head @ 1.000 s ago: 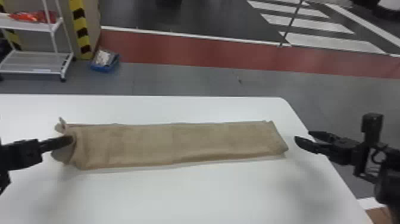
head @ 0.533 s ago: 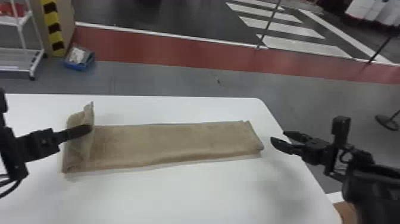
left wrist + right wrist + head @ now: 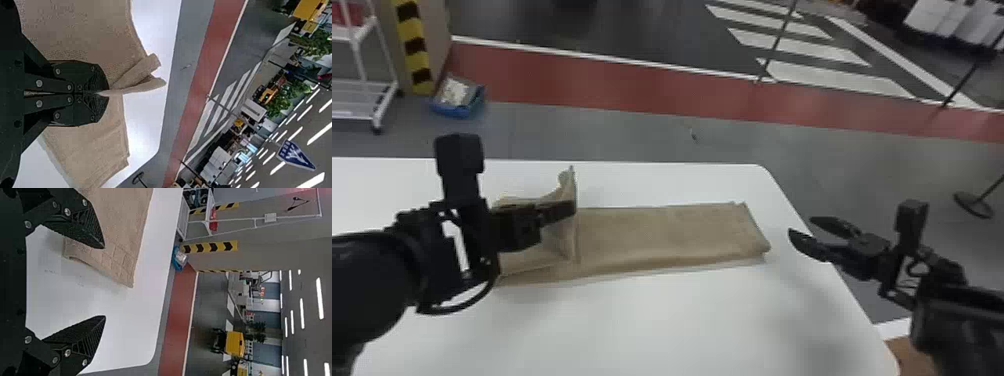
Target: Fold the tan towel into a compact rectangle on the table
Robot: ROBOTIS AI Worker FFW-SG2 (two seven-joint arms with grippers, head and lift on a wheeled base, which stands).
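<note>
Towel (image 3: 662,232) lies on white table (image 3: 682,320), left hand (image 3: 571,207) pinching it, right hand (image 3: 800,225) spread; red band (image 3: 632,85) crosses grey floor (image 3: 757,145) beyond.

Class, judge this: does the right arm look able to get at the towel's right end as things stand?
Probably yes: the right gripper is open just off that end of the towel, with nothing between them, and the left gripper grips the towel farther left.

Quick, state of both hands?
Left hand: closed, holding a raised part of the tan towel.
Right hand: open and empty, just off the towel's right end.
</note>
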